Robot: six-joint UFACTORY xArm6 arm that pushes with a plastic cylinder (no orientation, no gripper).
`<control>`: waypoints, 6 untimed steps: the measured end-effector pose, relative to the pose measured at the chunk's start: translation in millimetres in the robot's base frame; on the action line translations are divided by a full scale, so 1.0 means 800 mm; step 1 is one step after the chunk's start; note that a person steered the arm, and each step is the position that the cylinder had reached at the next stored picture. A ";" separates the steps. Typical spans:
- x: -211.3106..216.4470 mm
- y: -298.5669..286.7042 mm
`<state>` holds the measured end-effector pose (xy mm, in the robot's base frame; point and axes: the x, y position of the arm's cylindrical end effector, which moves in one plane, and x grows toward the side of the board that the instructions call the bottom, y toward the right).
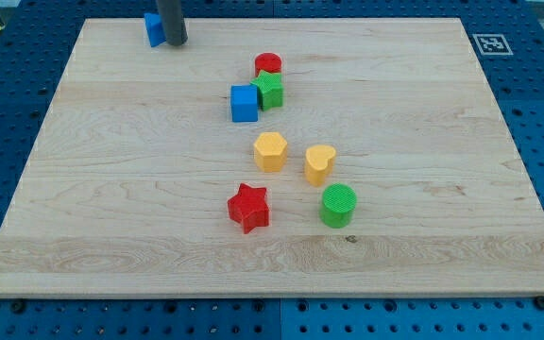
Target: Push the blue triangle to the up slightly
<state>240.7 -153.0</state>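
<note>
The blue triangle (153, 29) lies near the top edge of the wooden board (111, 189), at the view's upper left. My rod comes down from the top, and my tip (176, 43) rests on the board right against the triangle's right side, partly covering it. The tip is far from the other blocks.
A red cylinder (268, 64), a green star-like block (270, 89) and a blue cube (244, 103) cluster at the upper middle. Below are a yellow hexagon (270, 151), a yellow heart-like block (319, 163), a red star (248, 208) and a green cylinder (338, 205). A marker tag (490, 43) is at the top right.
</note>
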 end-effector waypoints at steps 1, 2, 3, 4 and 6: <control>-0.001 -0.021; -0.003 -0.043; -0.003 -0.048; 0.015 -0.032; 0.125 0.052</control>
